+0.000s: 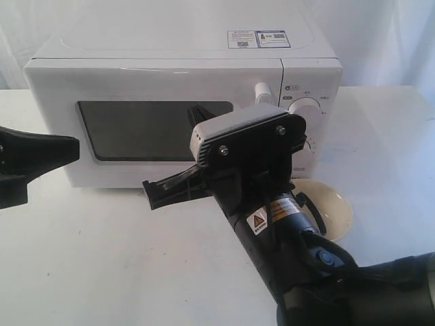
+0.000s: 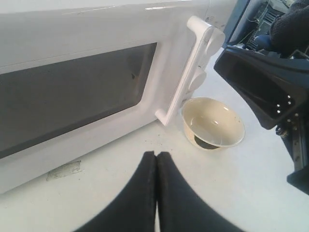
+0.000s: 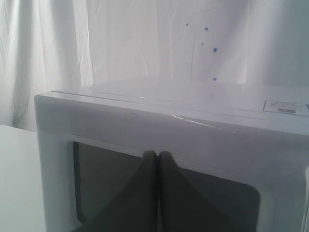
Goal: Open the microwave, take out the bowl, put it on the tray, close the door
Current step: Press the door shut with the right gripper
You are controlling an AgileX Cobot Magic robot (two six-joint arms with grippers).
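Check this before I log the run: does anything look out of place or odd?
The bowl sits on the table in front of the microwave, by its handle; no tray is in view. The door looks shut. Nothing looks spilled or damaged.

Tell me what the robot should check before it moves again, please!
1. Door shut: ok, it sits flush with the microwave.
2. Bowl out of the oven: ok, upright on the table, near the door handle.
3. Bowl on a tray: not ok; no tray shows, and it sits on bare table.
4. Left hand free: ok, shut and holding nothing.
5. Right hand free: ok, shut and empty, facing the door.
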